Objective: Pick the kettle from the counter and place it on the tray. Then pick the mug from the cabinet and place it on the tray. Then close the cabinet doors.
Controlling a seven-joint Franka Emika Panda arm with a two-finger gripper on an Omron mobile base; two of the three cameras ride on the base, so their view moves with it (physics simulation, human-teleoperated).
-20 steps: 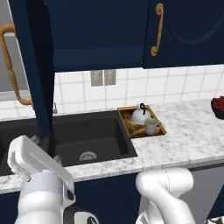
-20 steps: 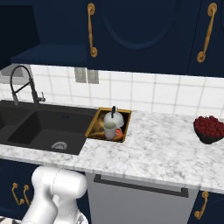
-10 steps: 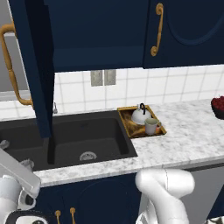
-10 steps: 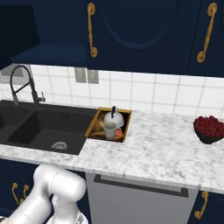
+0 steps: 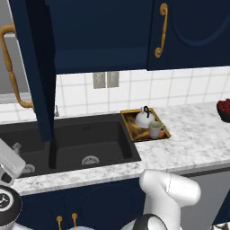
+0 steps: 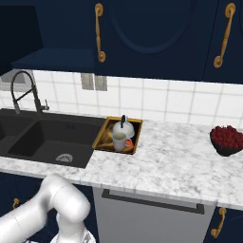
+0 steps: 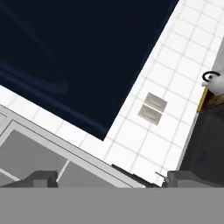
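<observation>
Kettle [image 5: 144, 119] and mug [image 5: 155, 130] both sat on tray [image 5: 130, 126], kettle toward the wall, mug just in front of it toward the tabletop edge, the two nearly touching. Tray lay on marbled tabletop [image 5: 193, 134], just right of the black sink [image 5: 67, 143], its left rim at the sink's edge. Same layout in right base view: kettle [image 6: 122, 128] behind mug [image 6: 118, 141] on tray [image 6: 103, 137].

Cabinet [image 5: 101, 33] above sink: left door [image 5: 33, 67] swung out toward the camera, edge-on, w/ brass bar handle [image 5: 10, 67] on its outer face. Right door [image 5: 193, 31] looked flat against the cabinet front, curved brass handle [image 5: 161, 29].

Gripper [image 7: 107, 179]: two dark fingertips [image 7: 41, 178] stood far apart at the bottom of hand view, nothing between them – wide open, holding nothing. Hand view looked at a dark navy panel [image 7: 74, 57], white tiled wall w/ grey double outlet [image 7: 152, 107], and a bit of kettle [image 7: 215, 81] at the right edge.

Bowl of red fruit [image 6: 227, 139] sat far right on tabletop, well apart from tray. Faucet [image 6: 23, 90] stood behind sink
</observation>
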